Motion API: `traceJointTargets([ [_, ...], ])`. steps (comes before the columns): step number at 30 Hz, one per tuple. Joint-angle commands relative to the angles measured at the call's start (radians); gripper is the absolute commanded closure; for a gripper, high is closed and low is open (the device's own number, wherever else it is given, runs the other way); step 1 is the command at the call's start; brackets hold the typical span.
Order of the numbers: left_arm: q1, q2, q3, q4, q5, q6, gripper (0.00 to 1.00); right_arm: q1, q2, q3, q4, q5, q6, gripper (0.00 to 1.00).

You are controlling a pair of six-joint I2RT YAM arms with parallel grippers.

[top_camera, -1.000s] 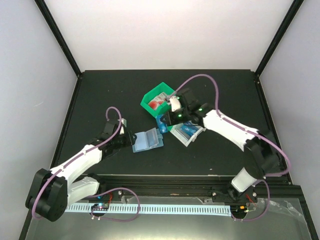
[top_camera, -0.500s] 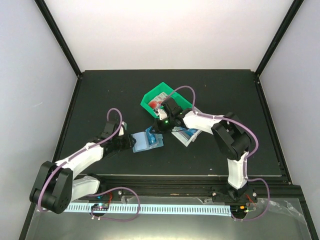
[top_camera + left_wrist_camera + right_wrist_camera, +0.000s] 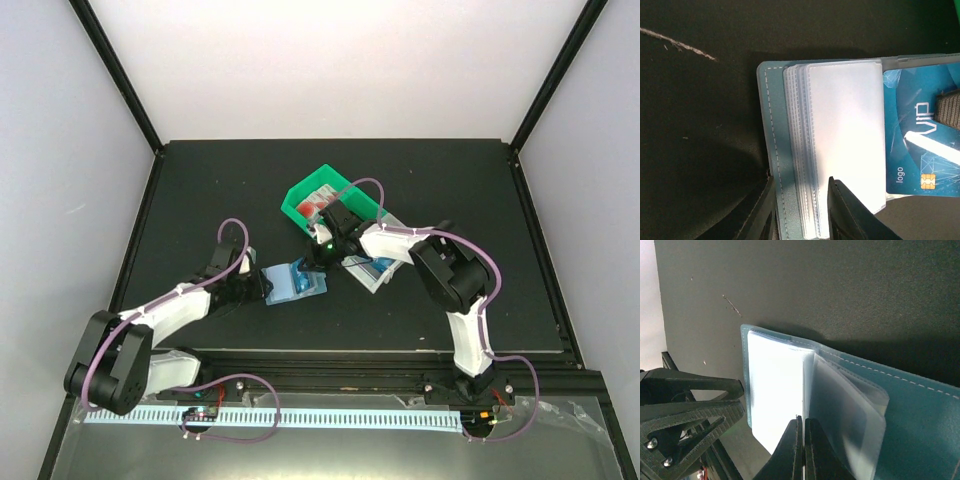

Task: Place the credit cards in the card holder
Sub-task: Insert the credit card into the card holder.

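Open teal card holder (image 3: 771, 125), clear sleeves (image 3: 845, 130) fanned, blue VIP card (image 3: 910, 125) alongside, end effector (image 3: 801, 179) straddling holder's edge

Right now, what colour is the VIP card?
The VIP card is blue, clearest in the left wrist view.

Black matte tabletop (image 3: 200, 190), fills floor of booth. Plain white back wall (image 3: 340, 60); pale side walls left (image 3: 60, 200) and right (image 3: 590, 230). Black frame posts (image 3: 113, 70) rise from tabletop's far corners. Black rail (image 3: 350, 360) along near edge, white toothed strip (image 3: 330, 418) before it. Pale scratch (image 3: 680, 44) on tabletop. Light even, diffuse.
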Motion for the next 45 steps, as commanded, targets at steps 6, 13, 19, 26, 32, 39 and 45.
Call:
traceJointTargets([
  [6,0.006,0.05,-0.017,0.057,0.029,0.008,0.7,0.019,0.03,0.018,0.057,-0.028,0.052,0.99],
  [13,0.006,0.08,-0.018,0.047,0.012,-0.003,0.71,0.036,0.041,0.018,0.087,-0.03,0.091,0.99],
  [19,0.006,0.082,-0.022,0.045,0.016,-0.003,0.72,0.04,0.047,-0.012,0.131,-0.013,0.12,0.98],
  [26,0.006,0.084,-0.026,0.048,0.025,-0.004,0.72,0.045,0.045,-0.052,0.205,0.011,0.139,0.96],
  [32,0.006,0.082,-0.032,0.054,0.029,-0.012,0.72,0.07,0.044,-0.065,0.246,0.011,0.156,0.88],
  [39,0.006,0.071,-0.035,0.049,0.033,-0.019,0.72,0.075,-0.021,-0.086,0.22,0.082,0.145,0.69],
  [45,0.006,0.035,-0.036,0.046,0.036,-0.019,0.72,0.082,-0.082,-0.118,0.198,0.147,0.148,0.54],
])
